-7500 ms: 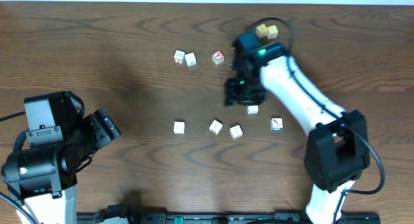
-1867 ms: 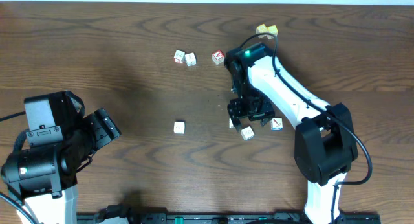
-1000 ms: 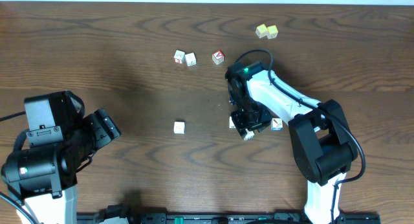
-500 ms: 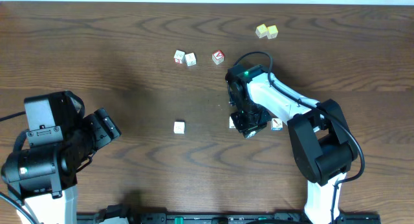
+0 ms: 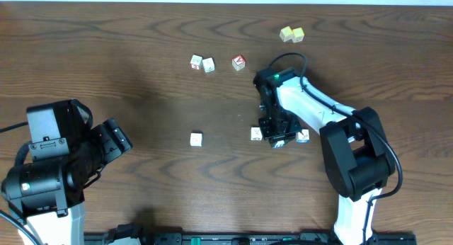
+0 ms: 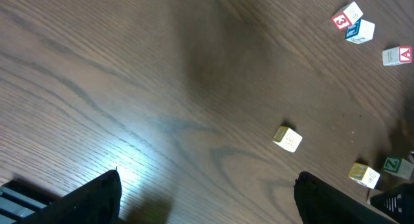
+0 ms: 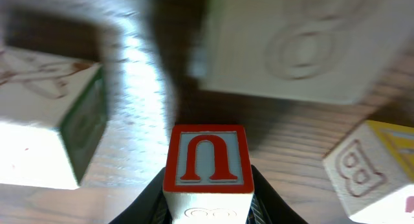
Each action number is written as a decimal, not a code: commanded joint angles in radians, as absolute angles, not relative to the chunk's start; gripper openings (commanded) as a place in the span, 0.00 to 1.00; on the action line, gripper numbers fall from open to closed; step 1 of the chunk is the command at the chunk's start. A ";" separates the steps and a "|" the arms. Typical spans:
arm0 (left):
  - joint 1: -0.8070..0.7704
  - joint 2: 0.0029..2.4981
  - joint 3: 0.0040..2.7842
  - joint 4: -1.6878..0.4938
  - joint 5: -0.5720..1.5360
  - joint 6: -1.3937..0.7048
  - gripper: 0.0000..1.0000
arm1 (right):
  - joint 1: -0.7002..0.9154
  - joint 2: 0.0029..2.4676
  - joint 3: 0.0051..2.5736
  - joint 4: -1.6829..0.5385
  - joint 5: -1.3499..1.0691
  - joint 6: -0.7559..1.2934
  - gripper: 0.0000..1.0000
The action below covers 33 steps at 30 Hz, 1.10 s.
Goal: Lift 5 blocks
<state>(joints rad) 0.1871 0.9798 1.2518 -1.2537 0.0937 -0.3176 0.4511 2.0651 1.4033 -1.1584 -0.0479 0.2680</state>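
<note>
My right gripper (image 5: 277,139) clamps a U-faced block (image 7: 207,160) right of centre on the tabletop (image 5: 106,54). The left gripper (image 6: 213,201) gapes idle, and the other blocks (image 5: 196,139) seemingly await lifting.

Dark wood-grain table (image 5: 106,54), soft glare

On the table (image 5: 127,54), two blocks (image 5: 197,61) sat just beside each other toward the far side, with a single cube (image 5: 238,62) near them on their right. Farther right, close to the far edge, a pair of cubes (image 5: 291,35) lay side by side. A lone block (image 5: 196,139) rested mid-table, well left of a cluster: a left block (image 5: 255,134), a right block (image 5: 303,136), and between them a middle block (image 7: 207,162) (it sat between the fingers of the right gripper (image 5: 278,139)). The left gripper (image 6: 207,195) stood at the table's near left, well apart from every block.
</note>
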 commanded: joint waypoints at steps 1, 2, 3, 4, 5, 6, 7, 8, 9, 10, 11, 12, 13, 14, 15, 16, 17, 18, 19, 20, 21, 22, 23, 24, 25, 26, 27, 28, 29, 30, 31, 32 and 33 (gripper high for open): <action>0.184 0.979 1.261 -1.256 0.078 -0.327 0.86 | 0.434 2.065 1.399 -1.128 -0.058 0.322 0.24; 0.184 0.979 1.261 -1.256 0.078 -0.327 0.86 | 0.433 2.065 1.399 -1.118 -0.087 0.322 0.24; 0.184 0.979 1.261 -1.256 0.078 -0.327 0.86 | 0.433 2.065 1.399 -1.105 -0.125 0.331 0.24; 0.184 0.979 1.261 -1.256 0.078 -0.327 0.86 | 0.433 2.065 1.399 -1.094 -0.147 0.344 0.25; 0.184 0.979 1.261 -1.256 0.077 -0.327 0.86 | 0.433 2.065 1.399 -1.083 -0.168 0.355 0.24; 0.184 0.979 1.261 -1.256 0.078 -0.327 0.86 | 0.434 2.065 1.399 -1.077 -0.182 0.364 0.25; 0.184 0.979 1.261 -1.256 0.078 -0.327 0.86 | 0.434 2.065 1.399 -1.067 -0.192 0.374 0.25; 0.184 0.979 1.261 -1.256 0.078 -0.327 0.86 | 0.433 2.065 1.399 -1.061 -0.193 0.393 0.25; 0.184 0.979 1.261 -1.256 0.078 -0.327 0.86 | 0.433 2.065 1.399 -1.057 -0.192 0.416 0.25; 0.184 0.979 1.261 -1.256 0.078 -0.327 0.86 | 0.434 2.065 1.399 -1.056 -0.192 0.427 0.26; 0.184 0.979 1.261 -1.256 0.078 -0.327 0.86 | 0.433 2.065 1.399 -1.054 -0.192 0.434 0.26; 0.184 0.979 1.261 -1.256 0.078 -0.327 0.86 | 0.434 2.065 1.399 -1.054 -0.192 0.434 0.26; 0.184 0.979 1.261 -1.256 0.078 -0.327 0.86 | 0.434 2.065 1.399 -1.054 -0.192 0.434 0.27; 0.184 0.979 1.261 -1.256 0.078 -0.327 0.86 | 0.434 2.065 1.399 -1.054 -0.192 0.434 0.27; 0.184 0.979 1.261 -1.256 0.078 -0.327 0.86 | 0.434 2.065 1.399 -1.054 -0.192 0.433 0.26; 0.184 0.979 1.261 -1.256 0.078 -0.326 0.86 | 0.433 2.065 1.399 -1.054 -0.192 0.433 0.27; 0.184 0.979 1.261 -1.256 0.078 -0.327 0.86 | 0.433 2.065 1.399 -1.054 -0.192 0.433 0.27; 0.184 0.979 1.261 -1.256 0.078 -0.327 0.86 | 0.434 2.065 1.399 -1.053 -0.192 0.433 0.27; 0.184 0.979 1.261 -1.256 0.078 -0.327 0.86 | 0.434 2.065 1.399 -1.048 -0.192 0.427 0.27; 0.184 0.979 1.261 -1.256 0.078 -0.327 0.86 | 0.434 2.065 1.399 -1.047 -0.192 0.418 0.27; 0.184 0.979 1.261 -1.256 0.078 -0.327 0.86 | 0.434 2.065 1.399 -1.047 -0.192 0.406 0.27; 0.184 0.979 1.261 -1.256 0.078 -0.327 0.86 | 0.433 2.065 1.399 -1.047 -0.191 0.395 0.27; 0.184 0.979 1.261 -1.256 0.078 -0.327 0.86 | 0.432 2.065 1.399 -1.047 -0.188 0.387 0.27; 0.184 0.979 1.261 -1.256 0.078 -0.327 0.86 | 0.432 2.065 1.399 -1.047 -0.183 0.387 0.27; 0.184 0.979 1.261 -1.256 0.078 -0.327 0.86 | 0.432 2.065 1.399 -1.046 -0.181 0.387 0.27; 0.184 0.979 1.261 -1.256 0.078 -0.327 0.86 | 0.431 2.065 1.399 -1.046 -0.180 0.387 0.27; 0.184 0.979 1.261 -1.256 0.078 -0.327 0.86 | 0.431 2.065 1.399 -1.046 -0.180 0.383 0.27; 0.184 0.979 1.261 -1.256 0.077 -0.327 0.86 | 0.431 2.065 1.399 -1.040 -0.181 0.375 0.27; 0.184 0.979 1.261 -1.256 0.078 -0.327 0.86 | 0.431 2.065 1.399 -1.037 -0.181 0.363 0.27; 0.184 0.979 1.261 -1.256 0.077 -0.327 0.86 | 0.430 2.065 1.399 -1.035 -0.179 0.353 0.27; 0.184 0.979 1.261 -1.256 0.077 -0.327 0.86 | 0.430 2.065 1.399 -1.034 -0.174 0.351 0.27; 0.184 0.979 1.261 -1.256 0.078 -0.327 0.86 | 0.429 2.065 1.399 -1.034 -0.167 0.351 0.27; 0.184 0.979 1.261 -1.256 0.078 -0.327 0.86 | 0.429 2.065 1.399 -1.035 -0.163 0.351 0.27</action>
